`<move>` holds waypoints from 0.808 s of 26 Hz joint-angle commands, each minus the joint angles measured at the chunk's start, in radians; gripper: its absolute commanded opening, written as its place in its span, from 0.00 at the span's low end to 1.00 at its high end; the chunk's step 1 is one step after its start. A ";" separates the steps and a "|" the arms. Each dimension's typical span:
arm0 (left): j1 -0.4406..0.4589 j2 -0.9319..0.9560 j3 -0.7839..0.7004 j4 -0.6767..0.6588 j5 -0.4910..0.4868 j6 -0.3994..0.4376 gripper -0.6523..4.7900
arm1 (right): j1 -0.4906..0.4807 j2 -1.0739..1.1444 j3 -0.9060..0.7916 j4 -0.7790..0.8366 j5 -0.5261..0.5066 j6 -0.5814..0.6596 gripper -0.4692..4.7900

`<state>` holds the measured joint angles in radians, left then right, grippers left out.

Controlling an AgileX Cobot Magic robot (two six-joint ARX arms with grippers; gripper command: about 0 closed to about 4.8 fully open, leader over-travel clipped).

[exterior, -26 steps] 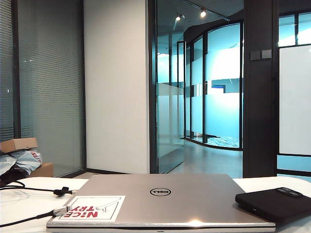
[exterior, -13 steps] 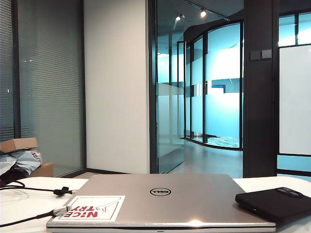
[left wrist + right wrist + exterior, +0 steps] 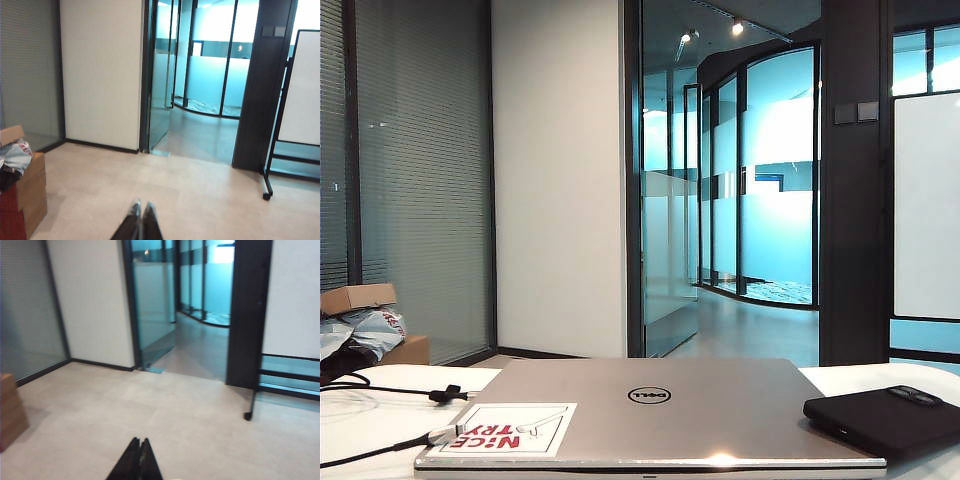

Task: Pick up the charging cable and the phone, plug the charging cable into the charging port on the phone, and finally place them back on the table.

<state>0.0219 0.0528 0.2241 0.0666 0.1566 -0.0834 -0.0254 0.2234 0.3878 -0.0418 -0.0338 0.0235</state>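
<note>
In the exterior view the black phone (image 3: 885, 420) lies at the right, partly on the edge of the silver laptop. The charging cable (image 3: 380, 392) runs as a thin black cord across the white table (image 3: 360, 425) at the left, its silver-white plug tip (image 3: 448, 432) resting at the laptop's corner. The charging port cannot be made out. Neither arm shows in that view. My left gripper (image 3: 142, 204) is shut and empty, pointing level out over the room floor. My right gripper (image 3: 140, 439) is also shut and empty, aimed the same way. Neither wrist view shows the phone or cable.
A closed silver Dell laptop (image 3: 650, 410) with a red-lettered sticker (image 3: 505, 428) fills the middle of the table. Cardboard boxes and bags (image 3: 360, 325) sit beyond the table at the left. A whiteboard on wheels (image 3: 295, 100) stands across the room.
</note>
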 commanded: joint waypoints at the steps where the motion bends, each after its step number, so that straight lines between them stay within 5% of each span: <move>1: -0.001 0.080 0.052 0.002 0.000 -0.003 0.11 | 0.001 0.082 0.085 0.023 -0.087 0.006 0.08; 5: -0.001 0.204 0.118 0.021 0.000 -0.003 0.11 | 0.031 0.176 0.159 0.022 -0.122 0.006 0.08; 12: -0.015 0.503 0.231 0.063 0.000 0.005 0.11 | 0.253 0.265 0.190 0.003 -0.101 0.000 0.08; 21: -0.214 0.746 0.249 0.098 0.001 0.100 0.11 | 0.630 0.273 0.190 -0.138 -0.009 -0.032 0.08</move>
<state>-0.1688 0.7822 0.4698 0.1619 0.1558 -0.0208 0.5827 0.4984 0.5735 -0.1776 -0.0486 -0.0051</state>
